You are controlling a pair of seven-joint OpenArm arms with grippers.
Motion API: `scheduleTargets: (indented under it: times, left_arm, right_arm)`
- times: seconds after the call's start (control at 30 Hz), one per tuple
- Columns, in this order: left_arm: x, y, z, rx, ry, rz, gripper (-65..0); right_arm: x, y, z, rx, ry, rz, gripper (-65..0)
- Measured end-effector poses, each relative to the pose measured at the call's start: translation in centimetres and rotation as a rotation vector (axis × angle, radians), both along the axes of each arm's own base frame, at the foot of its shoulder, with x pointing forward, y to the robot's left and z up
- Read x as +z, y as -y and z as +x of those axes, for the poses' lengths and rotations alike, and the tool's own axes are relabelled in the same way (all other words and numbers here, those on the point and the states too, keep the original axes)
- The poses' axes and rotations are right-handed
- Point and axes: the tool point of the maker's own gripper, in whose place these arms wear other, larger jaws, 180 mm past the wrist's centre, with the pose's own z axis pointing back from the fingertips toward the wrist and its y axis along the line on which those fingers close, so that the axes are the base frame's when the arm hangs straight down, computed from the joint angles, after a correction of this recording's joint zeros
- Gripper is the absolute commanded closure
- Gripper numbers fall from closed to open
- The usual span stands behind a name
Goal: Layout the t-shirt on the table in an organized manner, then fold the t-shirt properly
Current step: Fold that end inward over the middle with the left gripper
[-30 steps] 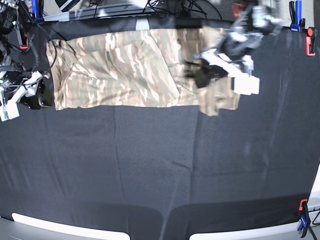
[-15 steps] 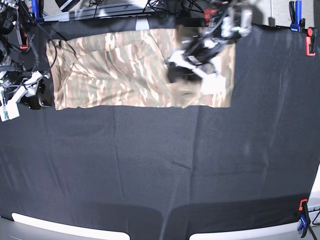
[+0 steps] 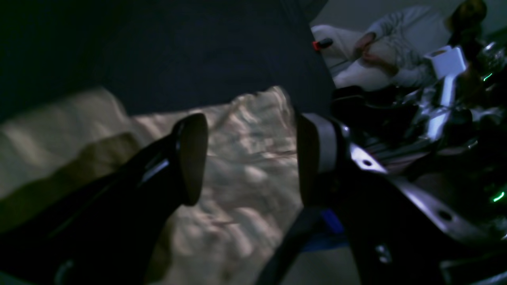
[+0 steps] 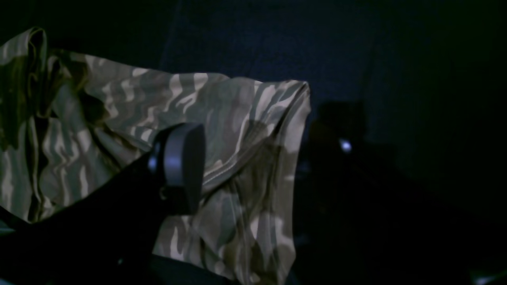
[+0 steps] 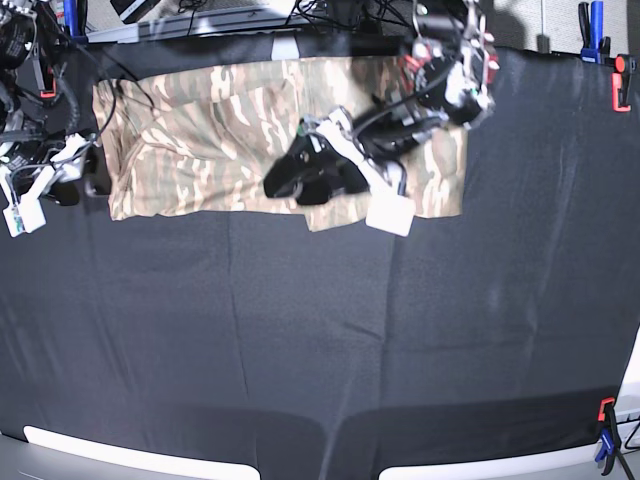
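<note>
A camouflage t-shirt [image 5: 220, 140] lies as a long folded band across the upper part of the base view, on a black surface [image 5: 320, 340], with bare cloth filling the whole lower frame. The left gripper [image 5: 300, 178] reaches in from the upper right and hangs over the middle of the band near its lower edge; in its wrist view the jaws stand spread with only fabric between them, pinching nothing, having just let go of the fabric it folded over toward the left. The right gripper [image 5: 75, 185] sits at the left edge of the frame, just beside the band's left end, perhaps to steady that end. Its wrist view shows one pad [image 4: 182, 158] over the shirt's corner; the other is lost in darkness, so I cannot tell its state.
</note>
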Motion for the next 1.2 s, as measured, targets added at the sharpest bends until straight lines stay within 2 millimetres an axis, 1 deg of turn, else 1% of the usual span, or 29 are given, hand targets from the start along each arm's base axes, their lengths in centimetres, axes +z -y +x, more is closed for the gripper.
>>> scheduleTargets:
  times: [0.1,0.2,0.27,0.33,0.4,0.47,0.7,0.77,0.9,1.1,1.2]
  left_arm:
    - [-0.2,-2.0,0.5,0.001,0.072,0.142,-33.3]
    - [0.0,-3.8,0.9,0.015,0.142,0.229,-33.1]
    - [-0.1,-4.6,1.0,0.021,0.157,0.272,-33.0]
    - [-0.7,-5.3,1.1,0.025,0.152,0.312,-33.0]
    - [-1.0,-5.7,1.0,0.018,0.152,0.336,-33.0]
    - [-1.1,-5.9,1.0,0.018,0.153,0.342,-33.0]
    - [-1.1,-5.8,1.0,0.019,0.155,0.339,-33.0]
    - [-1.1,-5.8,1.0,0.019,0.155,0.339,-33.0]
    - [-1.1,-5.8,1.0,0.019,0.155,0.339,-33.0]
    - [-1.1,-5.8,1.0,0.019,0.155,0.339,-33.0]
    - [-1.1,-5.8,1.0,0.019,0.155,0.339,-33.0]
  right_arm:
    - [-1.1,0.3,-0.4,-0.021,-0.036,0.066,-39.6]
    - [-3.8,1.8,-2.1,-0.058,-0.169,0.071,-39.4]
    - [-5.4,2.6,-3.0,-0.090,-0.223,0.086,-39.4]
    - [-6.8,3.1,-3.7,-0.124,-0.268,0.115,-39.3]
    - [-7.5,3.1,-3.9,-0.149,-0.283,0.177,-39.3]
    - [-7.6,2.7,-3.6,-0.167,-0.269,0.267,-39.3]
    - [-8.7,2.9,-2.7,-0.225,-0.273,0.378,-39.2]
    - [-8.7,2.9,-2.3,-0.233,-0.270,0.412,-39.1]
    - [-8.4,1.1,-2.8,-0.188,-0.308,0.507,-39.1]
    - [-8.9,-0.4,-2.8,-0.147,-0.336,0.516,-39.1]
    - [-8.9,-1.0,-2.5,-0.148,-0.317,0.547,-39.1]
